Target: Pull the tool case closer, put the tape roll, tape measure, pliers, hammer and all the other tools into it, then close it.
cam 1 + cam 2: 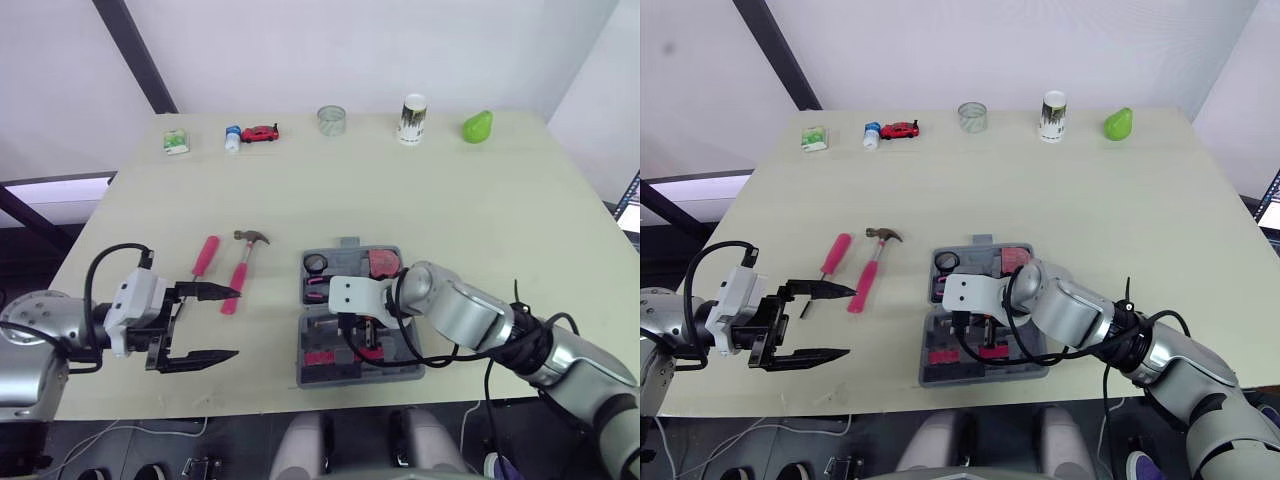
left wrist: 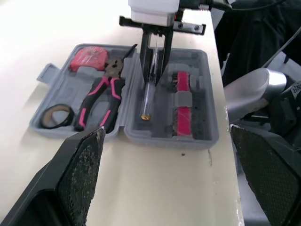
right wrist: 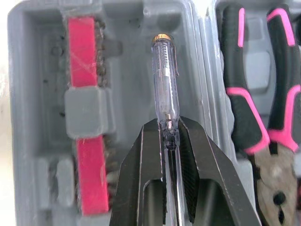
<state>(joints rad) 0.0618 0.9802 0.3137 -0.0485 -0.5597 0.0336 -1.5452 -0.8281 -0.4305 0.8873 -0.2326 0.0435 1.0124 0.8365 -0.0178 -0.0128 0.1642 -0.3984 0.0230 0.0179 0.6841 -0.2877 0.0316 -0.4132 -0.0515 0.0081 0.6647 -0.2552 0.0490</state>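
Right gripper [image 3: 168, 129] clamping clear tester screwdriver [image 3: 165, 80], fingers closed tight on shaft. I'm hanging it over lower half of tool case [image 1: 408, 370], lower centre of frame. Long axis running along empty slot, parallel to pink strip [image 3: 82, 47], brass cap pointing away from fingers. Straight drop looking right, I judge. Left gripper [image 1: 232, 322] gaping wide apart at lower left, hammer [image 1: 243, 265] handle slanting toward it.

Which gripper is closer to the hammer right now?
Left. The left gripper is open beside the handle end of the hammer; the right gripper is farther off over the tool case, shut on a clear tester pen.
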